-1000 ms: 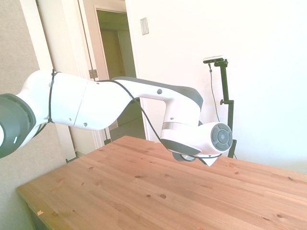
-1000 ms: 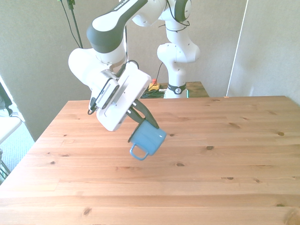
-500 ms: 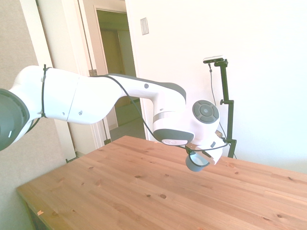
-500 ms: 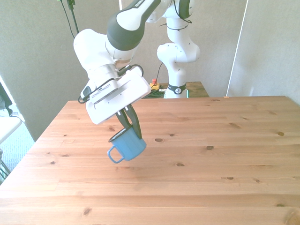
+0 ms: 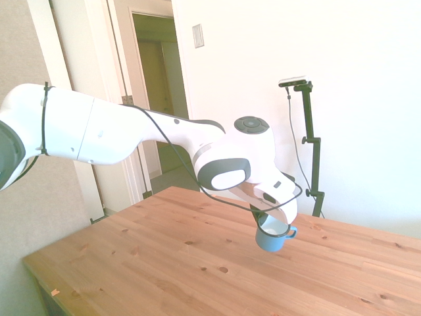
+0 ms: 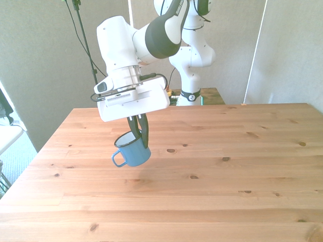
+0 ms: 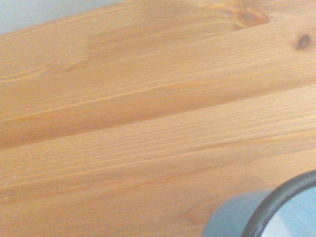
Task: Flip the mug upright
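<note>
Two-finger gripper (image 6: pixel 138 132) pinches the small light-blue enamel mug (image 6: pixel 132 149) by its rim, airborne, slightly tilted; thin grip could slip; mug drops onto the wooden table (image 6: pixel 242 166).

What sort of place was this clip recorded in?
Probably an ordinary indoor room set up as a robot workspace: a wooden table, plain white walls and an open doorway behind. The gripper holds a mug.
</note>
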Motion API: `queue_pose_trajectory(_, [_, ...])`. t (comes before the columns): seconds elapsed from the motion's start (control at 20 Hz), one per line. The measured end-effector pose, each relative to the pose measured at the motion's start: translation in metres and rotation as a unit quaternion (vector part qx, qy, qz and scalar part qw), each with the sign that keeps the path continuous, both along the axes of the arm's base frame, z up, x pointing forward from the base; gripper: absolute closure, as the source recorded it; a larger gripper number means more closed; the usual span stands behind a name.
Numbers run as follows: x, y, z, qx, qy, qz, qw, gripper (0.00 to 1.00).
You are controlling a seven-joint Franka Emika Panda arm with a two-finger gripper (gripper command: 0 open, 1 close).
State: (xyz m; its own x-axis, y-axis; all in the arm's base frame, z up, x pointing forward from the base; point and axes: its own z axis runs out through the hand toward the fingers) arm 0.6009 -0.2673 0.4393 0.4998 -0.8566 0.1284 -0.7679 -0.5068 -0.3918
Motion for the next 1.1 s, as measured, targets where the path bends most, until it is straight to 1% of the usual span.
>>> queue_pose_trajectory(0.1, [0.002, -0.001, 0.004, -0.023, 0.003, -0.020, 0.9995, 1.00])
queue_pose_trajectory(0.3, [0.003, -0.001, 0.014, -0.047, 0.015, -0.048, 0.9976, 1.00])
queue_pose_trajectory(0.4, [0.003, -0.004, 0.007, -0.064, 0.032, -0.064, 0.9954, 1.00])
queue_pose_trajectory(0.55, [0.009, -0.006, -0.016, -0.083, 0.056, -0.080, 0.9917, 1.00])
queue_pose_trajectory(0.65, [0.015, 0.000, -0.023, -0.087, 0.062, -0.081, 0.9910, 1.00])
queue_pose_trajectory(0.9, [0.024, 0.020, -0.025, -0.106, 0.071, -0.081, 0.9886, 1.00])
queue_pose_trajectory(1.1, [0.028, 0.053, -0.028, -0.107, 0.072, -0.058, 0.9900, 1.00])
